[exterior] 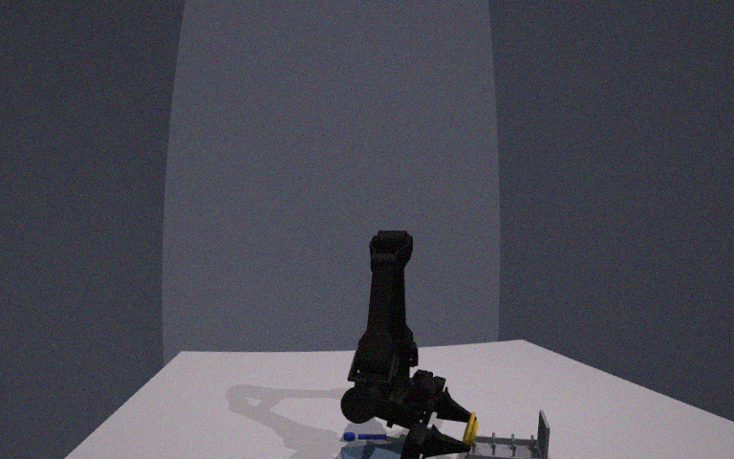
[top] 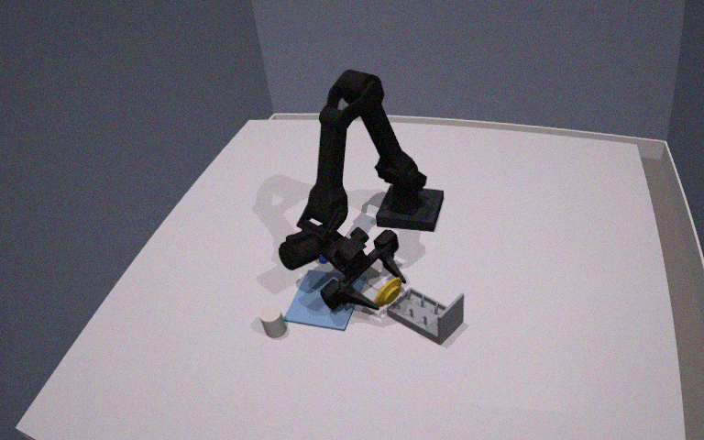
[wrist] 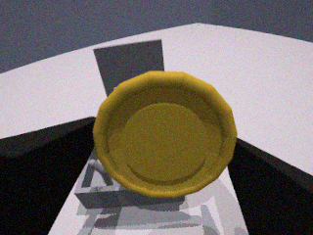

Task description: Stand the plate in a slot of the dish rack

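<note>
Clamped across the rim of the yellow plate (top: 389,291), the gripper (top: 390,293) held its fingers wide apart, one black pointed finger on each side of the disc. In the top view the plate stood on edge between the two fingertips, lifted off the tabletop (top: 519,259) and just short of the near, open end of the grey dish rack (top: 428,313). The exterior view showed the plate (exterior: 470,428) nearly upright, tilted slightly, with the rack (exterior: 508,441) just beside it and lower; the rack's tall end wall rose at its far side and thin pegs stood up from its base. Whether the plate's lower edge had reached the rack could not be told from these views.

From the wrist camera the plate (wrist: 164,133) faced the lens with its hollow side, filling the middle of the picture, the dark finger bodies flanking it left and right. Behind and below it the rack's (wrist: 105,190) frame and upright wall showed partly, the rest hidden by the plate.

The arm (top: 332,170) bent down from its dark base (top: 410,210), its wrist low over a blue mat (top: 322,303). A small pale cylinder (top: 272,321) stood on the tabletop near the mat's corner. A small blue item (exterior: 365,436) lay by the mat in the exterior view; its kind was unclear.
</note>
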{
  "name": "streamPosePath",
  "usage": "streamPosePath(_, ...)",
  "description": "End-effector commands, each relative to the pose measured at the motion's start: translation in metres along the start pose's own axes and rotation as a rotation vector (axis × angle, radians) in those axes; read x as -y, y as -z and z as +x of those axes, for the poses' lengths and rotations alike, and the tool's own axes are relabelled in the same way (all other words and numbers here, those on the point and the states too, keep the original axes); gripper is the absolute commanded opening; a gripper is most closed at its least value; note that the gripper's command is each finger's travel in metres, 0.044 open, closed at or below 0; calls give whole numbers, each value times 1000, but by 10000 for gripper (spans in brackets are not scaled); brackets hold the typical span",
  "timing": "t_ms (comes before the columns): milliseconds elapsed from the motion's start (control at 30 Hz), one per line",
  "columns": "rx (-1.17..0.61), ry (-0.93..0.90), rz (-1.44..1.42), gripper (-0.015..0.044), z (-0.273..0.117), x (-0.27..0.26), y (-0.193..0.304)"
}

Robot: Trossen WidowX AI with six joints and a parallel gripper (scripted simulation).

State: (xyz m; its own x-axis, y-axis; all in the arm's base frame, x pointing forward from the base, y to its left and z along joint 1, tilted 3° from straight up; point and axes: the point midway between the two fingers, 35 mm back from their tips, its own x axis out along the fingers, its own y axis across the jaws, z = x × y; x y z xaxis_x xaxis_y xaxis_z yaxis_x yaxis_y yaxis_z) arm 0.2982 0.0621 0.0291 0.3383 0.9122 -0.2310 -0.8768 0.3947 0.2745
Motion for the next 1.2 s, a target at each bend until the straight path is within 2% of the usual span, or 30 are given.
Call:
streamPosePath(0,87,-23,-81,0,-4,-10,3)
streamPosePath(267,230,-41,-233,0,-12,-27,5)
streamPosePath(1167,208,-50,-216,0,-4,-20,12)
